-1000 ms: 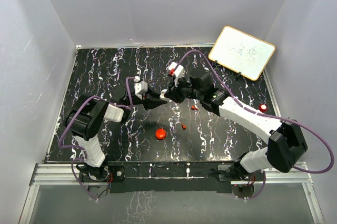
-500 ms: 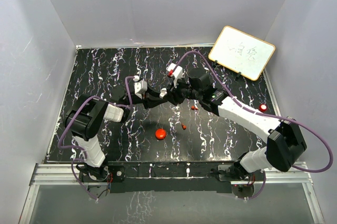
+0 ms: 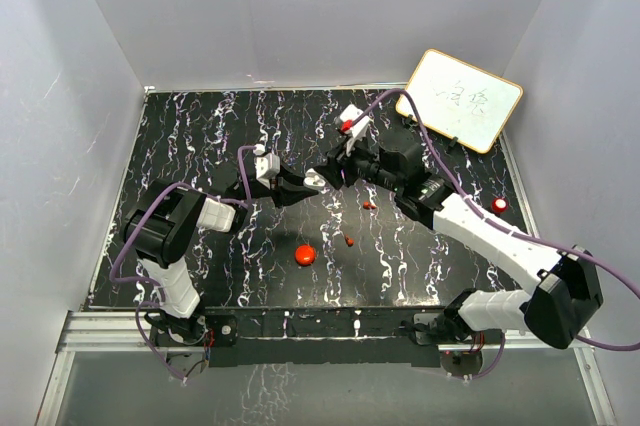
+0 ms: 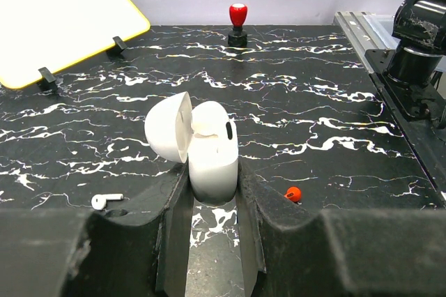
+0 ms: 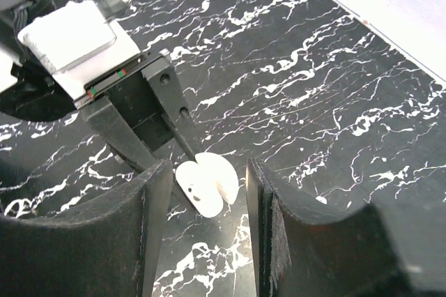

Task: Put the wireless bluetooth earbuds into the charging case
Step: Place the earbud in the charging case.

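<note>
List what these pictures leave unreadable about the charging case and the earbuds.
1. Sockets of the charging case: the left wrist view shows one white shape at its mouth. The rest hides behind its own rim, and it is too small from above.
2. Sides of the case: left wrist view, covered by the left gripper.
3. The white earbud: too small to find in the top view.
4. Writing on the whiteboard: top view, too faint to read.

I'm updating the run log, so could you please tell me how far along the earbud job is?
Done: the charging case is open, and one earbud looks seated in it. In hand: the left gripper clamps the case; the right gripper hovers above it, open and empty. Left: a loose white earbud and two red earbuds lie on the table.
</note>
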Tool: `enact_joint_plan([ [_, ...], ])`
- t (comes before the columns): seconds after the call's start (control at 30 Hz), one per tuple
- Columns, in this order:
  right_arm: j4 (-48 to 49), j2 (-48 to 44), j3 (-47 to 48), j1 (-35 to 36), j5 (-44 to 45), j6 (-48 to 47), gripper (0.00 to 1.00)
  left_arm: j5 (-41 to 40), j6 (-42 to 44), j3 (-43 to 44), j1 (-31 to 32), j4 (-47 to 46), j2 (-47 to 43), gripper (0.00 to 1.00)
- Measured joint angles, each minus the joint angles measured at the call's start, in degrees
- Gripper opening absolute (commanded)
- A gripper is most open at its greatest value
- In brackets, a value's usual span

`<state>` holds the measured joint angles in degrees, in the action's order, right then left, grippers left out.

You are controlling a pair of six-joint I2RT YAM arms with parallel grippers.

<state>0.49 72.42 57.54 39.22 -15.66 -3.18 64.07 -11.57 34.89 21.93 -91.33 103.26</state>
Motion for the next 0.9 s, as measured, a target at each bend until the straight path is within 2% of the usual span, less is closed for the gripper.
enact_joint_plan([
  [0.2, 0.59, -0.63, 0.0, -0.02, 4.09, 2.05, 0.45, -0.09, 0.02, 0.0, 0.0, 0.0, 0.0, 0.0],
  [0.5, -4.22, 0.61, 0.07, -0.02, 10.78, 3.54, 0.47, -0.31, 0.24, 0.0, 0.0, 0.0, 0.0, 0.0],
  [0.9, -6.34, 2.69, 0.04, -0.02, 12.55, 5.35, 0.52, -0.61, 0.26, 0.0, 0.0, -0.07, -0.87, 0.0],
])
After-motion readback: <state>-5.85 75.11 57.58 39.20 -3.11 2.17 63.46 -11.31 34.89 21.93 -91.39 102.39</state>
